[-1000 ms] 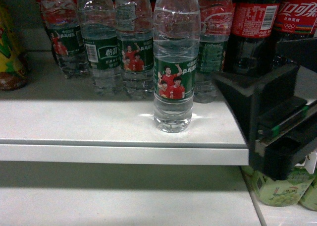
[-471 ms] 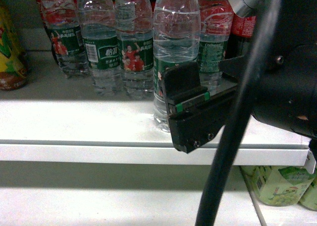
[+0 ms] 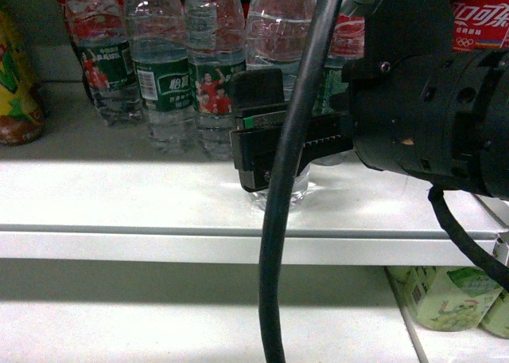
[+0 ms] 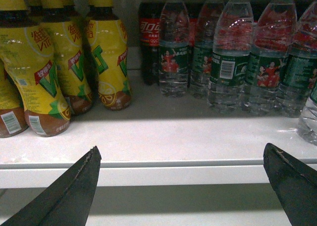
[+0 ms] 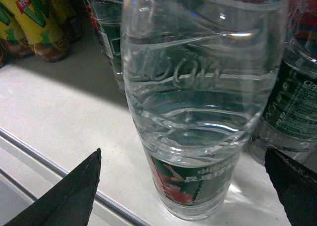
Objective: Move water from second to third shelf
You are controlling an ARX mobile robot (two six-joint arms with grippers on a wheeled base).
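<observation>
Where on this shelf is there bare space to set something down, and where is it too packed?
Bare: the front strip of the shelf, from the yellow bottles rightward along the lip, ahead of the water row. Crowded: the back, with water and cola bottles side by side, and around the front water bottle, which sits between the right tool's open fingers.

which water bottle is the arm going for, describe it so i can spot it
On the white shelf, find the row of green-labelled bottles at the back. The water bottle stands alone nearer the front edge, with the right gripper in front of it.
</observation>
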